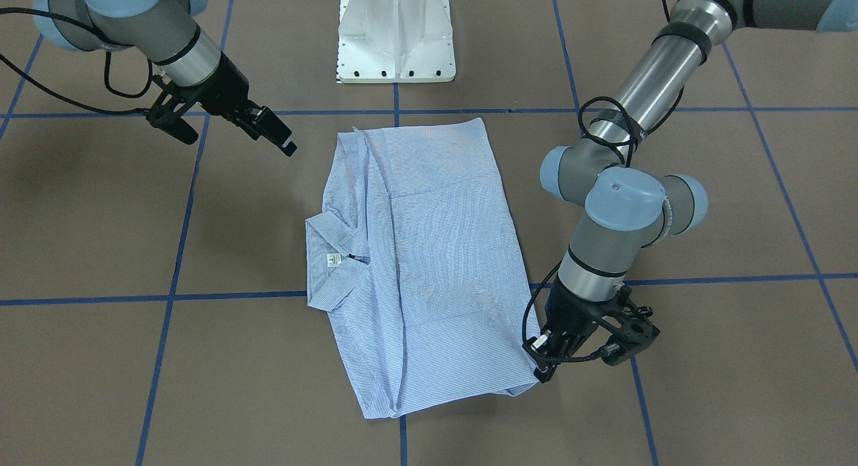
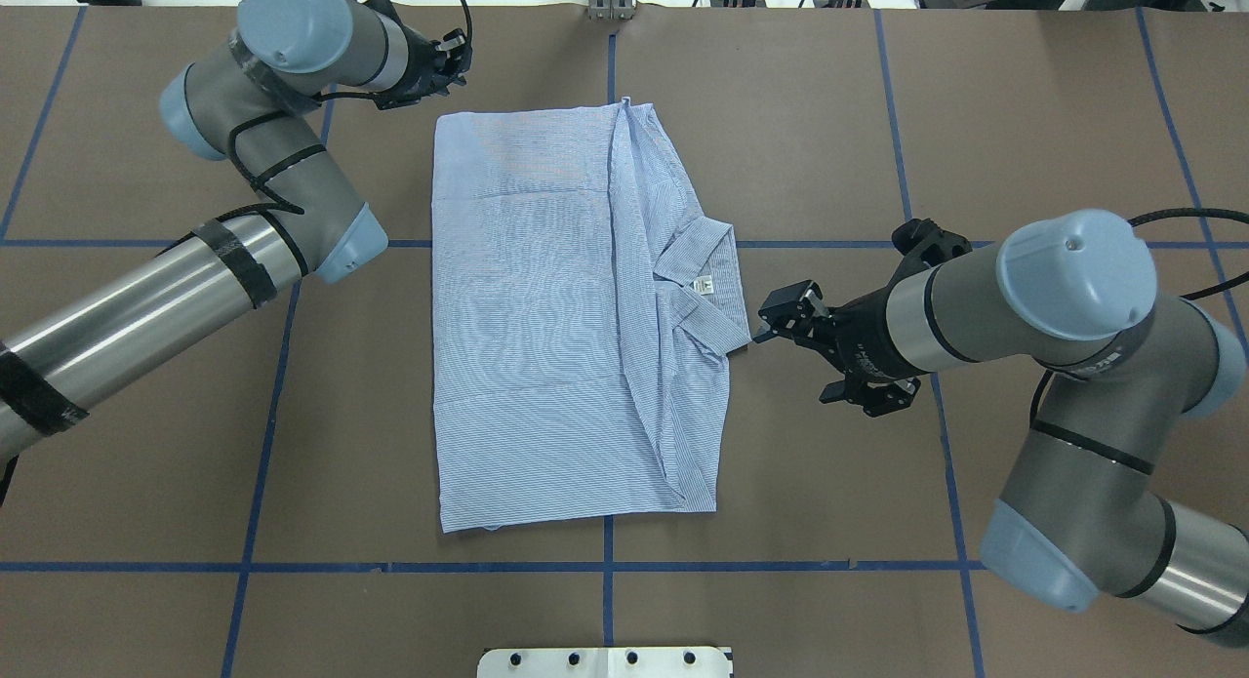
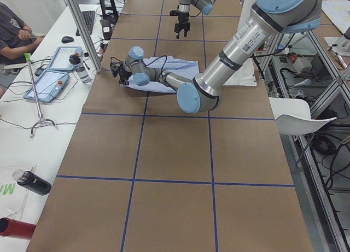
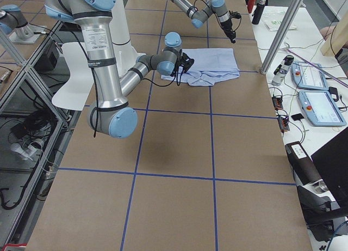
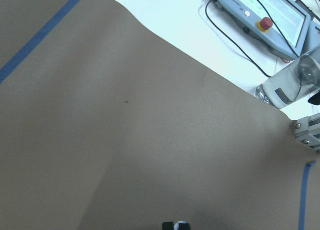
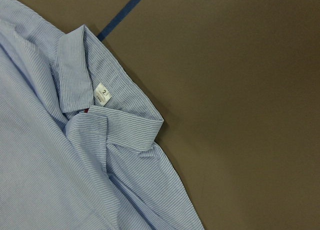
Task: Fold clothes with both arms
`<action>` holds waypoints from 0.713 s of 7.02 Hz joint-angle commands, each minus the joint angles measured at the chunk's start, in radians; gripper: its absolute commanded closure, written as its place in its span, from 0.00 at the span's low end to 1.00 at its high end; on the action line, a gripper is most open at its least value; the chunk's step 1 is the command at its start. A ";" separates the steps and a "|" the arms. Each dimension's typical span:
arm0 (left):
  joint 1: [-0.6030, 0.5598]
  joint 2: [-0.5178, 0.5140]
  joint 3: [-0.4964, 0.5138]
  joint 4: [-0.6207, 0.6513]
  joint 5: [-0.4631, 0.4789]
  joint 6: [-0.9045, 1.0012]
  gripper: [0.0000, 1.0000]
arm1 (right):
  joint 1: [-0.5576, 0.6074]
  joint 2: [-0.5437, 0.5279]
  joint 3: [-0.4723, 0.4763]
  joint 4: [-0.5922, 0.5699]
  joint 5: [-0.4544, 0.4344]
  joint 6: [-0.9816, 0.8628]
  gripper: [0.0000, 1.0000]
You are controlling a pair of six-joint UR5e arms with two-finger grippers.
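Observation:
The light blue striped shirt (image 2: 546, 327) lies flat in the middle of the table, folded into a tall rectangle. Its collar (image 2: 707, 288) and white neck label (image 6: 102, 94) stick out toward the right arm. My right gripper (image 2: 764, 322) hovers just beside the collar, apart from it, and looks open with nothing in it. My left gripper (image 2: 457, 59) is just off the shirt's far corner, low over the table (image 1: 539, 360). It looks shut and holds nothing. The left wrist view shows brown table (image 5: 125, 140) with blue tape, part of the white desk with a control pendant, and the gripper's tips at the bottom edge.
The white pedestal base (image 1: 395, 33) stands on the robot's side of the shirt. Blue tape lines (image 2: 608, 551) grid the brown table. Past the far edge is a white desk with control pendants (image 5: 265, 13), a bottle (image 3: 82, 71) and a seated person (image 3: 13, 33).

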 commanded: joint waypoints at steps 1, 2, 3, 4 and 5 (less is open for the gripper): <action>-0.063 0.165 -0.245 0.006 -0.203 0.048 0.26 | -0.065 0.148 -0.064 -0.121 -0.094 -0.010 0.00; -0.092 0.249 -0.353 0.008 -0.247 0.059 0.26 | -0.128 0.199 -0.076 -0.225 -0.178 -0.039 0.00; -0.095 0.276 -0.368 0.006 -0.246 0.061 0.26 | -0.186 0.212 -0.074 -0.281 -0.232 -0.220 0.00; -0.105 0.279 -0.369 0.008 -0.246 0.090 0.26 | -0.219 0.218 -0.074 -0.343 -0.272 -0.380 0.00; -0.105 0.295 -0.369 0.006 -0.243 0.102 0.26 | -0.242 0.255 -0.082 -0.428 -0.288 -0.558 0.00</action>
